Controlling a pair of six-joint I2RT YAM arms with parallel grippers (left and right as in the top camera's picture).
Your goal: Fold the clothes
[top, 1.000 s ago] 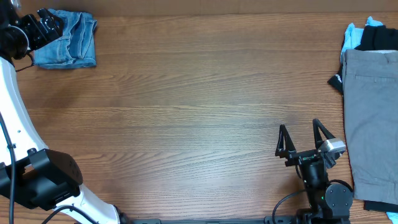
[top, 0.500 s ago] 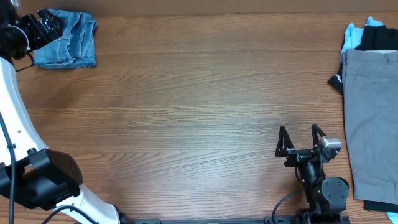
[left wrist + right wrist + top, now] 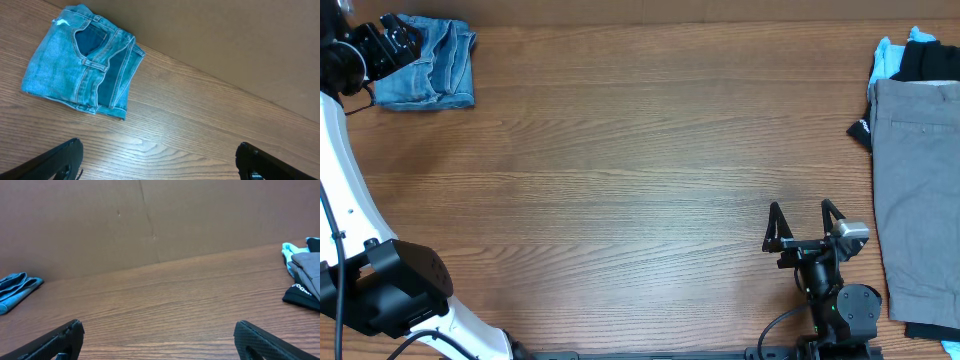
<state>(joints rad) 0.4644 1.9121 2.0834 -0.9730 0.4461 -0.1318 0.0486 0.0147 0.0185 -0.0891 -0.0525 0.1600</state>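
- Judging by the layout, one garment is done: the jeans (image 3: 425, 62) lie folded in a compact bundle at the far left corner of the tabletop (image 3: 620, 170).
- The step in hand looks like the gap between garments, since neither arm holds anything.
- The left fingers (image 3: 60, 159) stand wide apart and empty, hovering just short of the folded jeans, with the left arm (image 3: 345, 180) stretched towards that corner.
- The right fingers (image 3: 773, 228) are also spread wide and empty, aimed across bare wood. The right arm (image 3: 840, 300) sits tucked low at the near edge.
- The grey trousers (image 3: 920, 200) lie flat at the right edge, overlapping a black garment (image 3: 930, 62) and a sky-blue garment (image 3: 888, 58).
- The next move probably calls for the right arm to turn towards that pile, pinch the trousers' edge and draw them to the open middle without catching the layers underneath.
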